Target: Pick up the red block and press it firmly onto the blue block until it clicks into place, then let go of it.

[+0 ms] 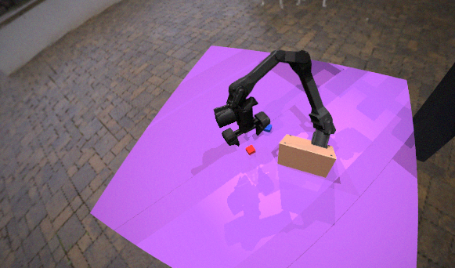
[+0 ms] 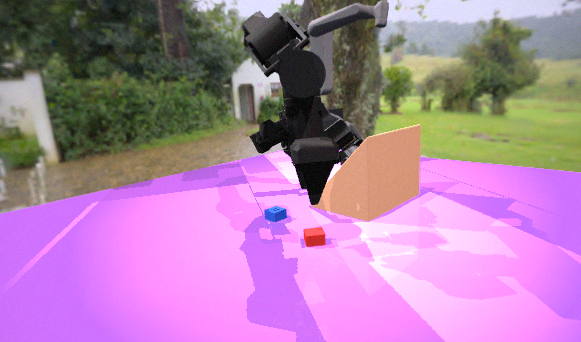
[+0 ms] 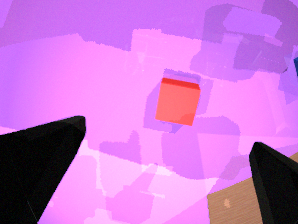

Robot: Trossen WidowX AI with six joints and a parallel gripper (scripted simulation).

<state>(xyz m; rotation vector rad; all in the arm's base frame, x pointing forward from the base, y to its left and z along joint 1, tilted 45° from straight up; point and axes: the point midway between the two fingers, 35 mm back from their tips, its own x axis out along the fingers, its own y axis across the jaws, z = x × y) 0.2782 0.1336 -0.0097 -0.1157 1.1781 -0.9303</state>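
Order of entry taken from the exterior view, near to far. The red block [image 1: 250, 150] [image 2: 314, 237] [image 3: 177, 103] is seen nearest, resting on the purple worktop [image 1: 165, 176] [image 2: 136, 280] [image 3: 40, 90], ungripped. The blue block [image 1: 268, 128] [image 2: 275, 214] [image 3: 296, 67] is placed a little farther back, near the red one but apart from it; raised detail is visible on its upper face. In the wrist view, it is cut off at the right edge. Behind the red block, the claw [image 1: 247, 138] [image 2: 313, 200] [image 3: 170, 139] is held above the worktop, pointed downward, with its fingers spread wide and nothing gripped. In the wrist view, the red block is framed between the two fingers, slightly above the level of their tips. A tan box [image 1: 306, 161] [image 2: 393, 172] [image 3: 235, 200] with a sloped side is seen to the right of the claw in the exterior view. The black arm [image 1: 312, 86] [image 2: 303, 75] is bent high above the worktop. Farther off, a thick tree trunk [image 2: 356, 75], a white building [image 2: 239, 82] and a green hedge [image 2: 136, 100] are noted.
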